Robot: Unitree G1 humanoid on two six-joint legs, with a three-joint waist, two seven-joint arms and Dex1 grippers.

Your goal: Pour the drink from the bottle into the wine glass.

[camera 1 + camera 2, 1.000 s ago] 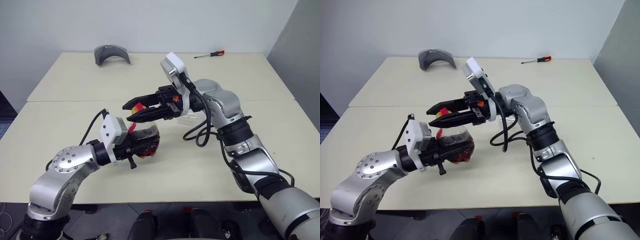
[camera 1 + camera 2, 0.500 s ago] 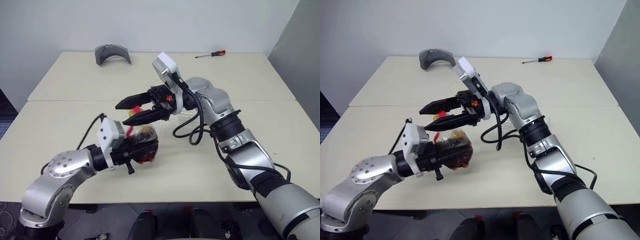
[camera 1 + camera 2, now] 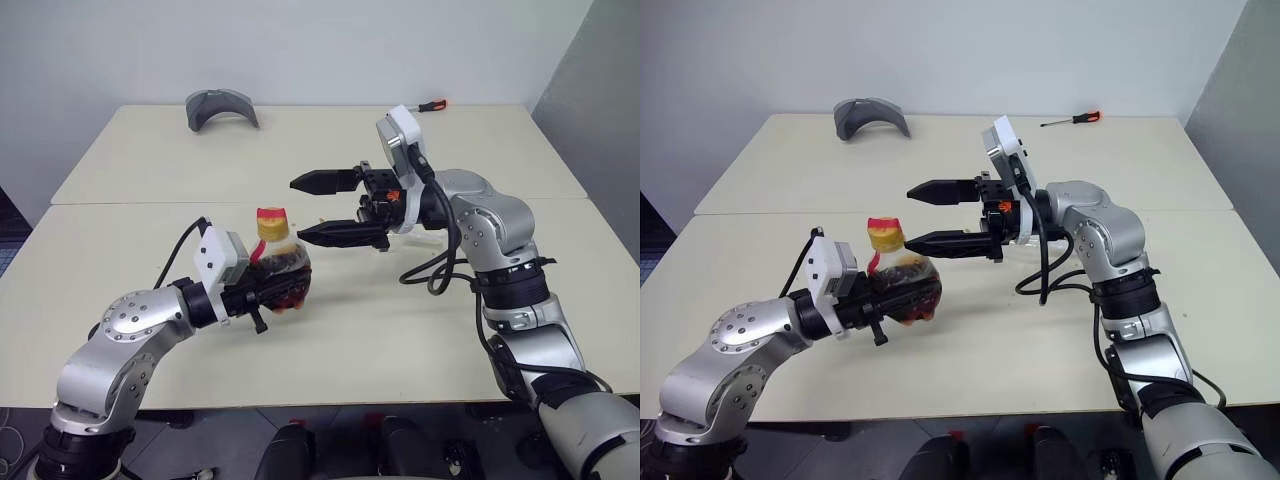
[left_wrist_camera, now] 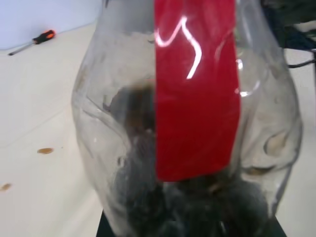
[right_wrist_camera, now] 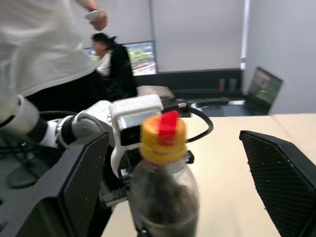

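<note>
Fingers first: the right gripper (image 3: 322,208) has its two black fingers (image 3: 318,182) spread wide, one farther back than the other, pointing level toward the robot's left, and nothing sits between them. The nearer finger's tip hangs just beside the bottle (image 3: 278,272), close to its neck but apart from it. From the right wrist the same spread is plain, a finger on either side with the bottle standing clear in the gap ahead.

The left gripper (image 3: 880,300) is clamped on the bottle's belly, holding it upright, well above the table (image 3: 400,330) near the middle of the front half, a little toward the robot's left. The yellow cap (image 3: 271,222) is on, and a red strip (image 4: 195,89) runs down the clear wall. The drink (image 3: 908,285), dark reddish-brown, fills only the lower part of the bottle.

The wine glass (image 3: 425,220) is mostly hidden behind the right gripper and forearm; only a bit of clear glass shows there, and I can't tell how it stands.

At the far edge, a grey curved piece (image 3: 221,107) lies toward the far left corner, and a screwdriver (image 3: 1071,120) with an orange handle lies toward the far right. In the right wrist view, a person in white (image 5: 44,49) stands beyond the table, with another seated further back.
</note>
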